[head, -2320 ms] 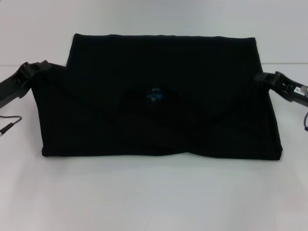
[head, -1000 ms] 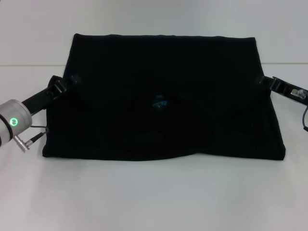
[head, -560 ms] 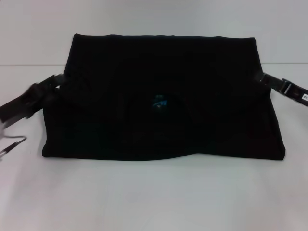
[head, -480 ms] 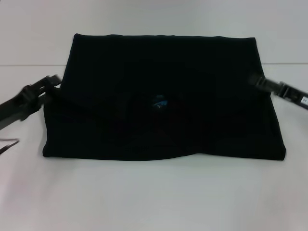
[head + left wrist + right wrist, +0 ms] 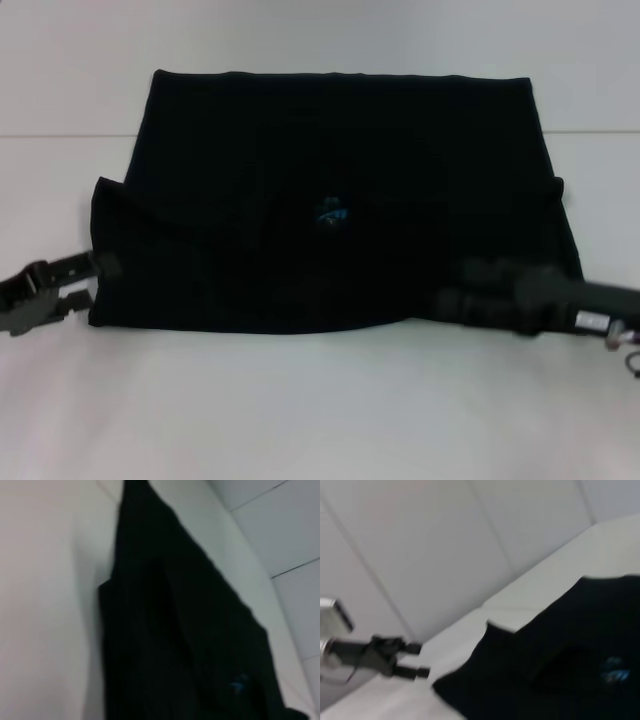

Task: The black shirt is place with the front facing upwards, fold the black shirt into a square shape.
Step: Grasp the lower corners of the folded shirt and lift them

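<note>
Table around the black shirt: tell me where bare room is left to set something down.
Bare table runs along the near edge, in front of the black shirt. A strip lies beyond its far hem, and margins flank both sides. The near corners are crowded: left gripper at one, right gripper over the other.

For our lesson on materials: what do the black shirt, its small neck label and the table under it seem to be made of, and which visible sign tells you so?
Black shirt: soft matt cloth, probably knitted cotton; it lies in limp folded layers with no shine.
Neck label: seemingly a woven blue tag, too small to be sure.
Table: smooth, hard white surface, perhaps laminate; flat and even, with a faint sheen.
</note>
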Controlling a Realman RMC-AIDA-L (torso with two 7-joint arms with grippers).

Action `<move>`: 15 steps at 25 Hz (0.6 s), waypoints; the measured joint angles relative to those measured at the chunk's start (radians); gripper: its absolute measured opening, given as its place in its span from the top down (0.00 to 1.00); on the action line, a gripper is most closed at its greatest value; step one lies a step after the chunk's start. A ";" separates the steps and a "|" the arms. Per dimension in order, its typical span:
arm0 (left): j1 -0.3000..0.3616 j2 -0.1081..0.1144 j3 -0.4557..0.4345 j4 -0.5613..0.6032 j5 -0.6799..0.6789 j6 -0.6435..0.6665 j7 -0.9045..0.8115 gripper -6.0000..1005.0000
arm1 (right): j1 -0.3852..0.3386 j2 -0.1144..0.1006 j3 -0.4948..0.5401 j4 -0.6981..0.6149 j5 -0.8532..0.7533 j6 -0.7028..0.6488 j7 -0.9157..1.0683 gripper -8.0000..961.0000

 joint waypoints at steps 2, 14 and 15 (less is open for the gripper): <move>-0.005 0.001 0.002 -0.001 0.028 -0.019 0.001 0.13 | 0.000 0.012 -0.025 -0.001 -0.028 0.002 -0.030 0.02; -0.021 0.001 0.010 -0.034 0.041 -0.109 0.009 0.15 | 0.007 0.037 -0.077 -0.002 -0.063 0.025 -0.083 0.02; -0.032 0.003 0.011 -0.062 0.043 -0.130 0.010 0.15 | 0.007 0.037 -0.077 -0.003 -0.063 0.025 -0.083 0.02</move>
